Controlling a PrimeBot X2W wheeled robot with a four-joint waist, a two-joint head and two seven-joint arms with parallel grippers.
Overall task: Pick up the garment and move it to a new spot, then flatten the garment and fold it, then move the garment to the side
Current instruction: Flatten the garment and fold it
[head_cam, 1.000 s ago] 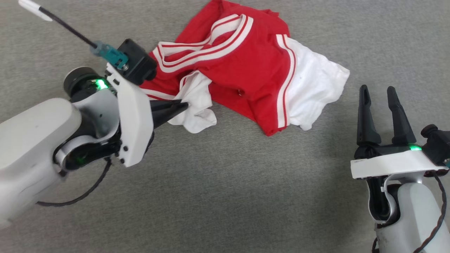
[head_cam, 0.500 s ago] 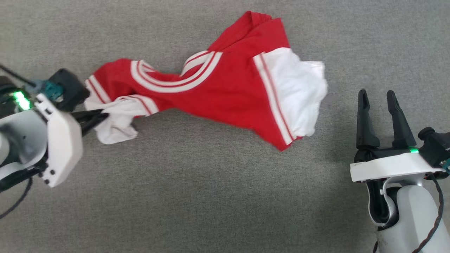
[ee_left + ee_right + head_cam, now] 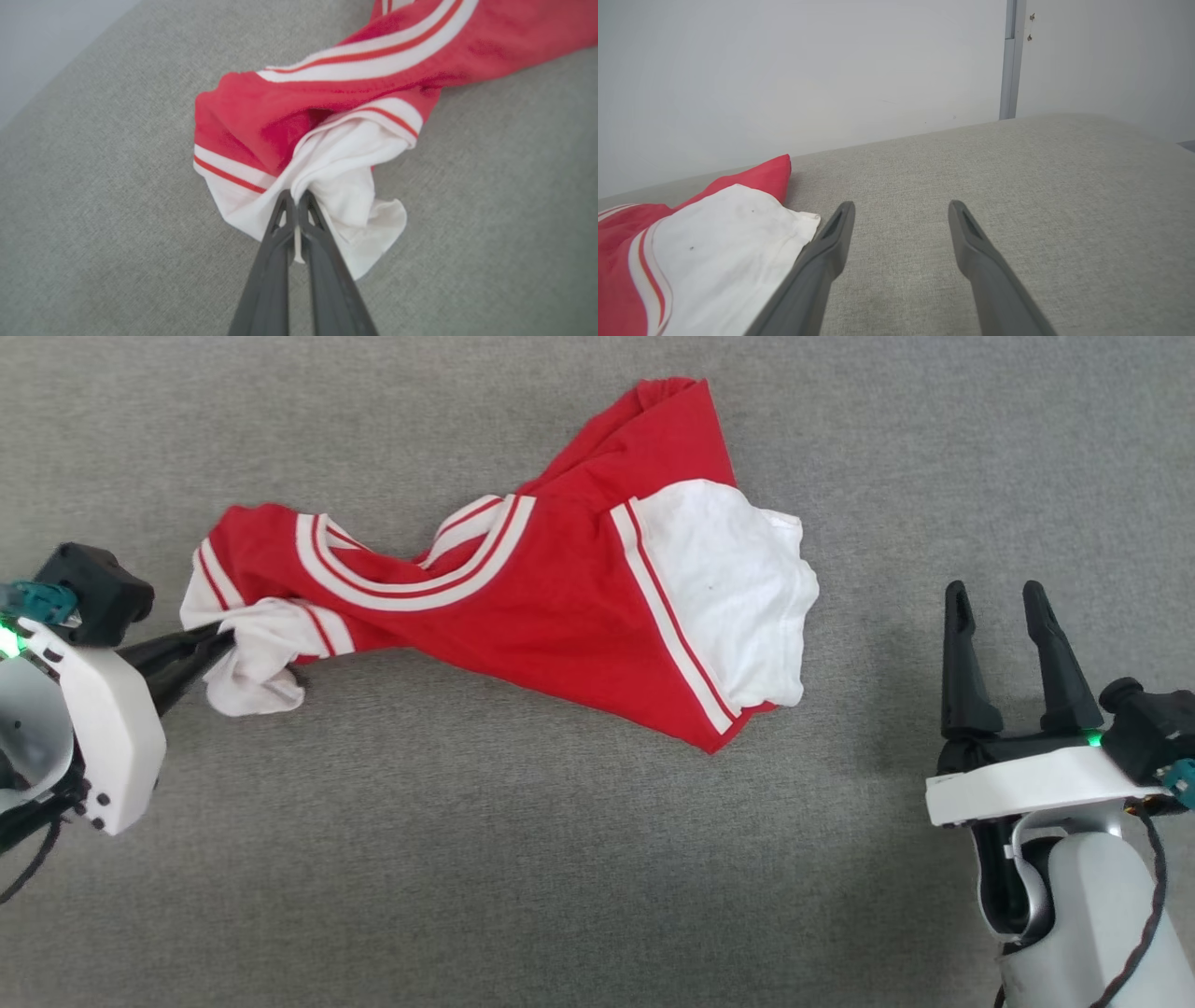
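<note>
The garment [image 3: 551, 607], a red jersey with white sleeves and striped trim, lies stretched out and twisted across the grey fabric surface. My left gripper [image 3: 219, 639] at the left edge is shut on the garment's bunched white sleeve [image 3: 252, 658]. In the left wrist view the gripper [image 3: 295, 198] has its fingers pressed together with white cloth [image 3: 336, 172] pinched at the tips. The other white sleeve [image 3: 738, 588] lies flat toward the right. My right gripper [image 3: 994, 602] stands open at the lower right, apart from the garment. The right wrist view puts that sleeve [image 3: 719, 247] beside the left fingertip of the right gripper [image 3: 901, 210].
A grey fabric surface [image 3: 560, 859] extends all around the garment. A pale wall [image 3: 808, 70] with a vertical metal strip [image 3: 1008, 60] rises behind the surface's far edge.
My left gripper has dragged the sleeve to the left, pulling the crumpled garment out into a long stretched shape. The right gripper has stayed in place.
</note>
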